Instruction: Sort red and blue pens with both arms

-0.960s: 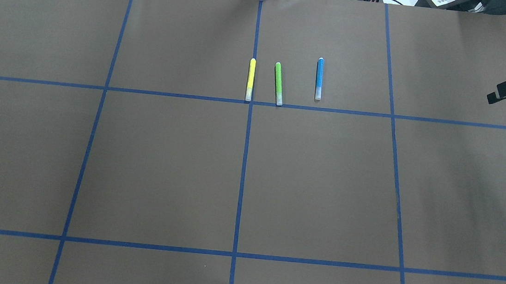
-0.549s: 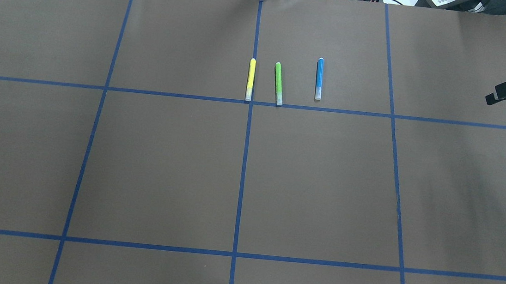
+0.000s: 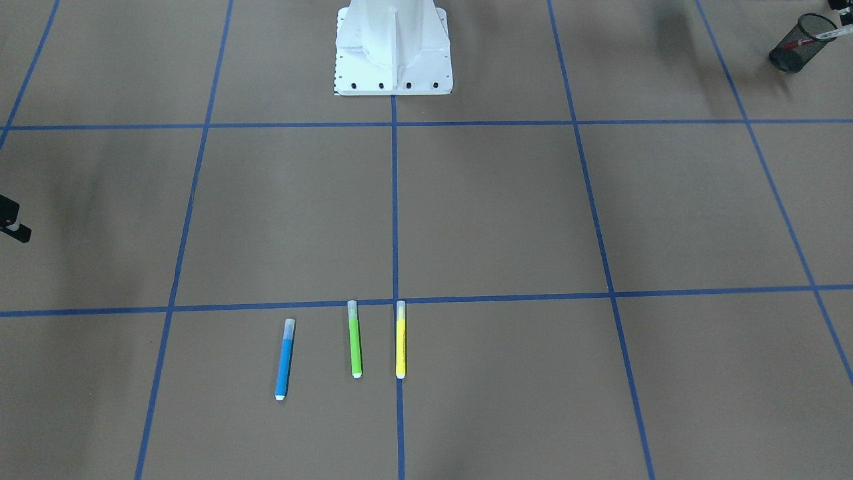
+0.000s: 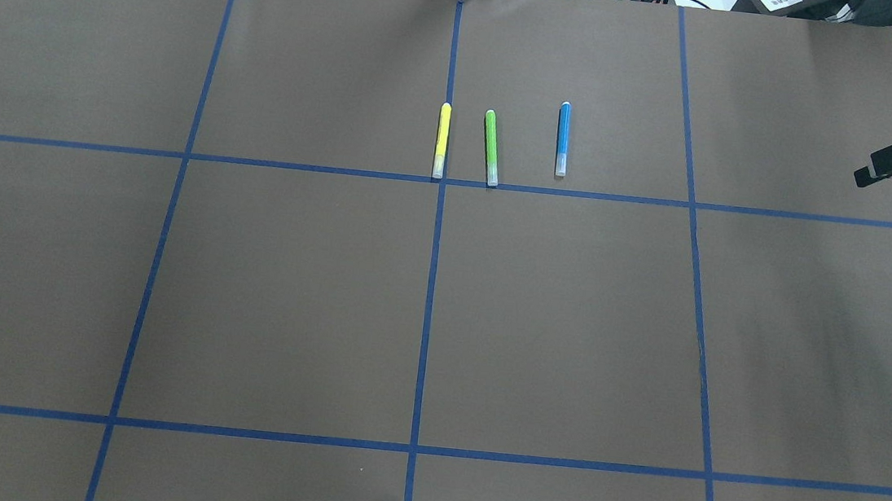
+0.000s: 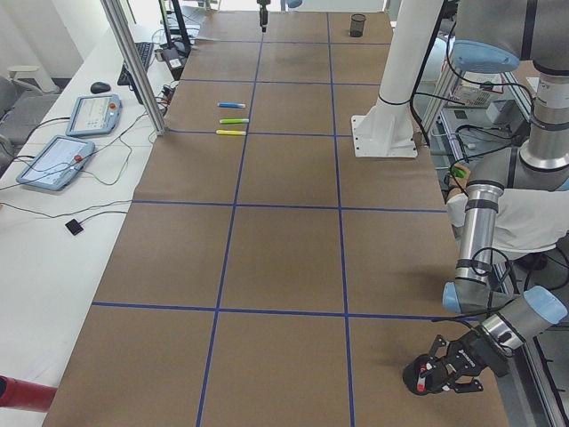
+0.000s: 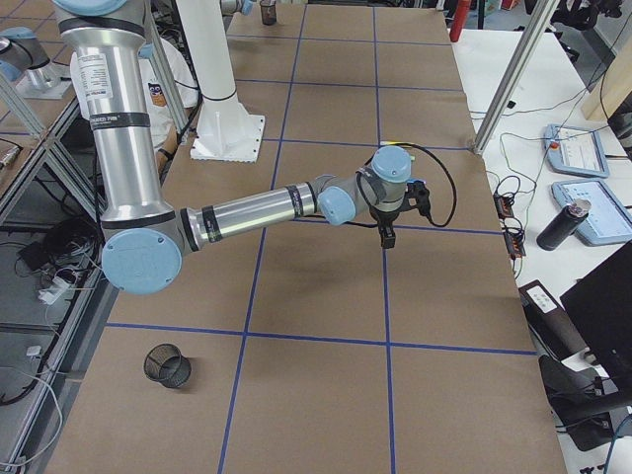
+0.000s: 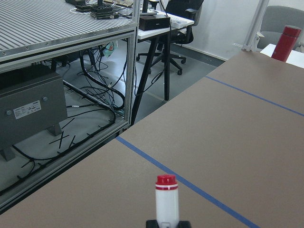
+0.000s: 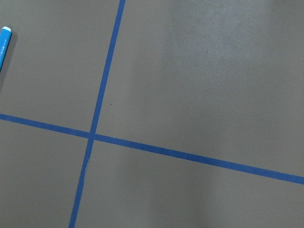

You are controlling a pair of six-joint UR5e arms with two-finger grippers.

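Observation:
The blue pen (image 4: pixel 562 139) lies flat on the brown table right of centre, also visible in the front view (image 3: pixel 284 360) and at the right wrist view's left edge (image 8: pixel 4 47). My right gripper (image 4: pixel 862 176) hangs above the table's right edge, well apart from the pen. It holds nothing, and no fingertips show in its wrist view. My left gripper (image 7: pixel 168 224) is opening around the red pen (image 7: pixel 166 202), a white barrel with a red cap. In the front view this pen (image 3: pixel 823 32) leans out of a black mesh cup (image 3: pixel 790 50).
A lime-green pen (image 4: pixel 491 147) and a yellow pen (image 4: pixel 441 140) lie side by side left of the blue pen. The white pedestal base (image 3: pixel 393 47) stands at the robot's edge. A second mesh cup (image 6: pixel 168 365) sits at the near right. Blue tape lines grid the table.
My right gripper has sunk slightly over the table. The three pens on the table have not moved.

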